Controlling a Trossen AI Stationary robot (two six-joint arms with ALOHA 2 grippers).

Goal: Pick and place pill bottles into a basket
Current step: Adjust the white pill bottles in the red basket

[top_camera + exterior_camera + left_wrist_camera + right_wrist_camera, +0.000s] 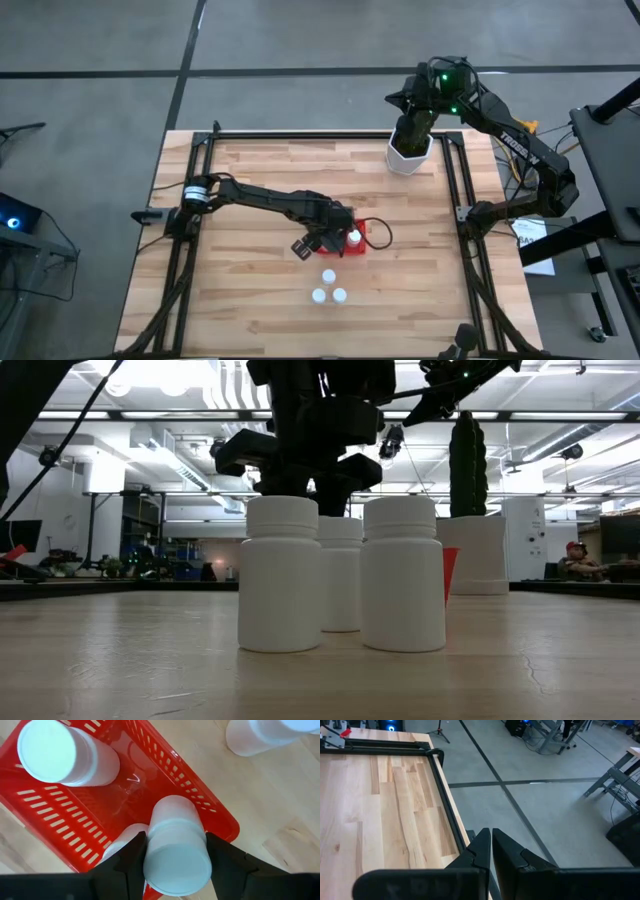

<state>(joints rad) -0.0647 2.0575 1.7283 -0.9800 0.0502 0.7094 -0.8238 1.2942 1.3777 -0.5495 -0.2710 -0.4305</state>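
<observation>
- The fingers (pixel 131 862) of the left gripper (pixel 175 865) are clenched on a pill bottle (pixel 176 851), one on each side of its body, cap toward the camera, held over the open red basket (pixel 75 810).
- The basket sits near the middle of the tabletop (pixel 250 180), a little toward the right edge. It already holds one bottle standing upright and a second, mostly hidden bottle (pixel 122 842) under the held one.
- Three bottles (pixel 328 289) stand clustered on the tabletop just beside the basket, toward the front edge.
- Risk, as I judge it: the held bottle hangs close to the basket's wall, so releasing here could let it strike the rim and tip out, or land on the hidden bottle and roll. A descent could also nudge the light basket.
- The right gripper (pixel 491 845) has its fingers pressed together, empty, parked above the white cactus pot (pixel 410 152) at the far right corner.
- Only the left wrist view shows the basket's contents and the grasp. The low view shows the three waiting bottles upright, with only a sliver of red behind them. The high view alone gives the overall layout.
</observation>
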